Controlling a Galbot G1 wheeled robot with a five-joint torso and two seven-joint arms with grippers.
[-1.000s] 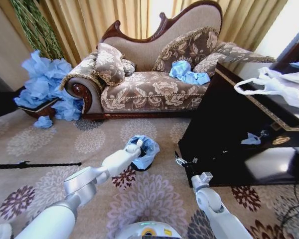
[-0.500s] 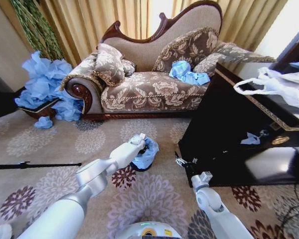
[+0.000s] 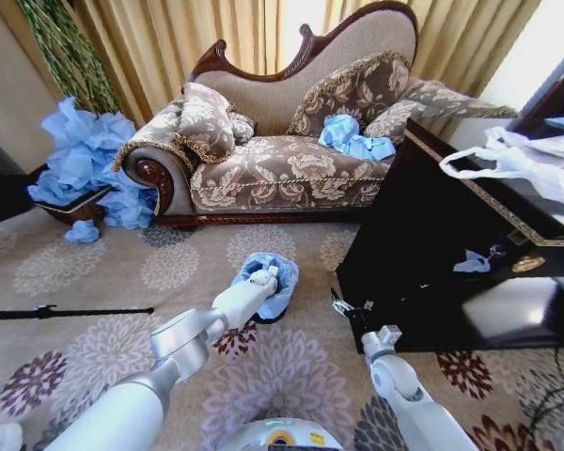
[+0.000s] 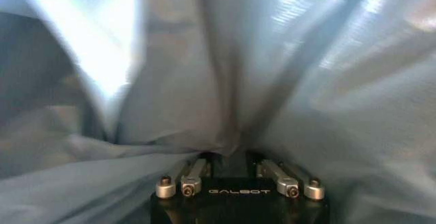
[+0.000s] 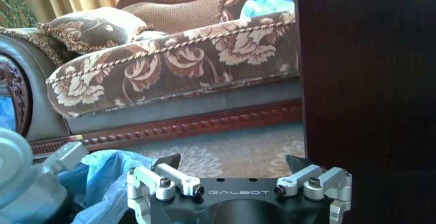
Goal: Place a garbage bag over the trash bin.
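Note:
The light blue garbage bag (image 3: pixel 271 278) lies draped over the trash bin (image 3: pixel 272 318), of which just a dark sliver shows near the carpet. My left gripper (image 3: pixel 262 276) reaches down into the bag's open mouth. In the left wrist view the left gripper (image 4: pixel 229 158) is slightly open around a gathered fold of the garbage bag (image 4: pixel 293 81), and wrinkled film surrounds it. My right gripper (image 3: pixel 351 306) hangs low beside the black cabinet, open and holding nothing. In the right wrist view the right gripper (image 5: pixel 233 163) faces the sofa, with the bag (image 5: pixel 102 180) off to one side.
A patterned sofa (image 3: pixel 291 164) stands behind the bin with loose blue bags (image 3: pixel 353 139) on its seat. A big heap of blue bags (image 3: pixel 83 160) lies far left. The black cabinet (image 3: pixel 432 235) on the right carries a white handled bag (image 3: pixel 531 160). A black rod (image 3: pixel 66 311) lies on the carpet.
My left gripper has shifted slightly right and nearer with the film. The bag's open mouth still shows; blue film lines the bin. The right arm has stayed still.

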